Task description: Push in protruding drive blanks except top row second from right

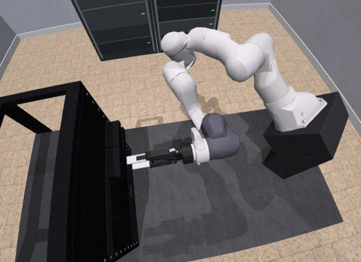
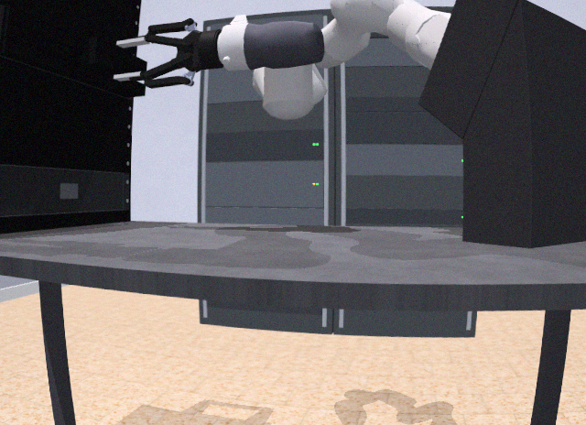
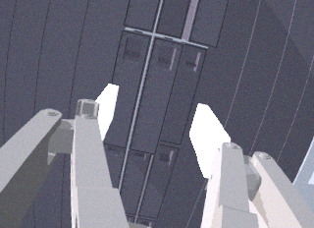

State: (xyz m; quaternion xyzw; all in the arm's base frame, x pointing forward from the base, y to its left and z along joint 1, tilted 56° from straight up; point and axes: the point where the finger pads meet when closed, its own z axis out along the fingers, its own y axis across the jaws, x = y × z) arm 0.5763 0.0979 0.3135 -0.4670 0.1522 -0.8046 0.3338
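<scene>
The black rack (image 1: pixel 73 142) (image 2: pixel 57 127) stands at the left, with the dark storage chassis (image 1: pixel 114 151) in it. In the wrist view the chassis front is seen turned, with three blanks side by side in the middle: a left blank (image 3: pixel 129 85), a middle blank (image 3: pixel 158 90) and a right blank (image 3: pixel 184 100). A pale side face shows beside a blank at the upper edge. How far each blank stands out is hard to tell. My gripper (image 1: pixel 130 163) (image 2: pixel 116 60) (image 3: pixel 155 111) is open about halfway, in front of the chassis, with nothing between its fingers. Contact is not visible.
The arm's black pedestal (image 1: pixel 303 145) (image 2: pixel 496 127) stands on the dark table (image 1: pixel 291 206) (image 2: pixel 402 269) at the right. Two tall cabinets (image 1: pixel 122 29) (image 2: pixel 265 184) stand behind the table. The rack's open top frame (image 1: pixel 38 96) rises at the left.
</scene>
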